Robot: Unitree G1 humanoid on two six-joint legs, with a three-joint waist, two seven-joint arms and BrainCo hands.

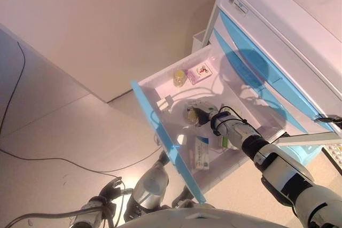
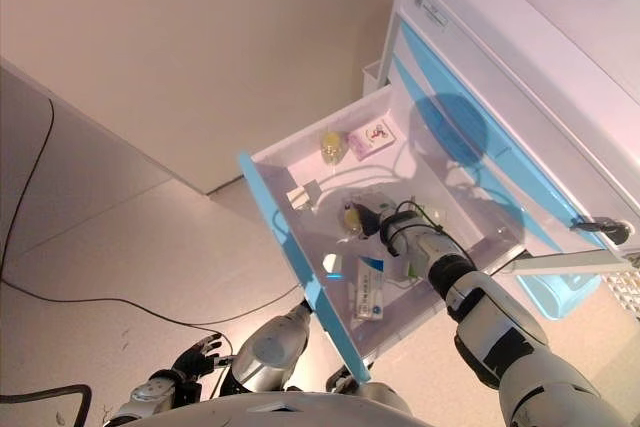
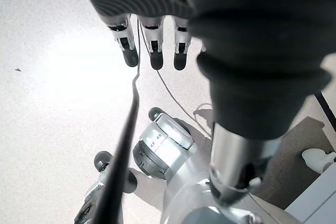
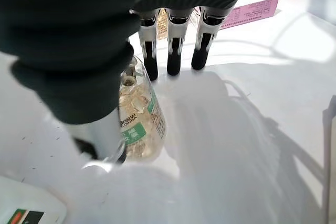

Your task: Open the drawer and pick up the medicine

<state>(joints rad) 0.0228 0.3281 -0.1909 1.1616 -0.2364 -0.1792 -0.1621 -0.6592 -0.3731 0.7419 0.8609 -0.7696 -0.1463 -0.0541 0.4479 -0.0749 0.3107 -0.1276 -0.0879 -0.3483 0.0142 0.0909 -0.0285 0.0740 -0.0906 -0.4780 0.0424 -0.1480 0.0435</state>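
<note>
The white drawer with a blue front (image 1: 160,132) stands pulled out of the cabinet (image 1: 278,30). Inside it lies a clear medicine bottle of yellow capsules (image 4: 140,124) with a green label, also seen in the left eye view as the bottle (image 1: 192,115). My right hand (image 1: 207,116) reaches into the drawer over that bottle. Its fingers (image 4: 176,51) are straight past the bottle and its thumb (image 4: 100,137) lies against the bottle's side, so it is open and not closed round it. My left hand (image 1: 109,189) hangs low over the floor, with relaxed fingers (image 3: 155,51) holding nothing.
Further items lie in the drawer: a pink box (image 1: 199,71) and a small yellow jar (image 1: 179,77) at its far end, and a white box with blue and green print (image 1: 201,153) near the front. Closed blue-fronted drawers (image 1: 256,68) sit above.
</note>
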